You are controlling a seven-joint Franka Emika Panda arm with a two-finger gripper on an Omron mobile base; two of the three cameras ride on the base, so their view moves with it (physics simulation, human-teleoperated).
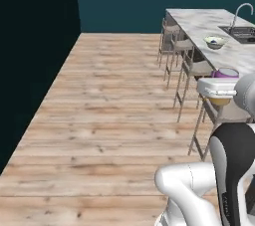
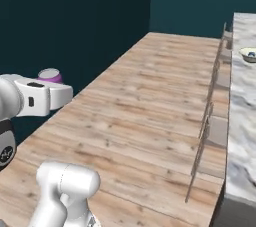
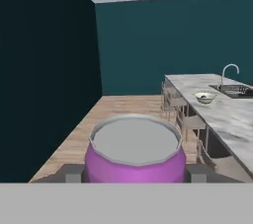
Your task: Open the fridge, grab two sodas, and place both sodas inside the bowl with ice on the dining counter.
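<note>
While the purple can [image 3: 134, 154] sits squarely between the two dark fingertips [image 3: 73, 172] at the bottom of the hand view, at 6 o'clock in that picture, its grey top faces the camera and its purple wall bulges out to both tips, so the pincer [image 3: 134, 173] is clamped on the can. From the left base camera the can [image 1: 225, 73] shows as a purple rim with a pale lid poking up just above the white hand, at about 3 o'clock in the frame, with an orange band beneath the hand. From the right base camera the can [image 2: 49, 75] peeps over the top of the hand at about 9 o'clock, and the pincer [image 2: 52, 88] itself is hidden behind the white housing.

Well apart from the can, the bowl [image 1: 214, 42] stands on the desk [image 1: 199, 23] at roughly 2 o'clock in the left base view, with something small and dark-blue lying in it; what it is cannot be told. In the hand view the bowl [image 3: 205, 97] lies at 2 o'clock from the can, near the sink [image 3: 236, 90] and faucet [image 3: 228, 72]. Stools [image 1: 182, 56] line the desk's near edge above the wooden floor [image 1: 109, 115]. Dark teal walls [image 3: 163, 45] close off the room.
</note>
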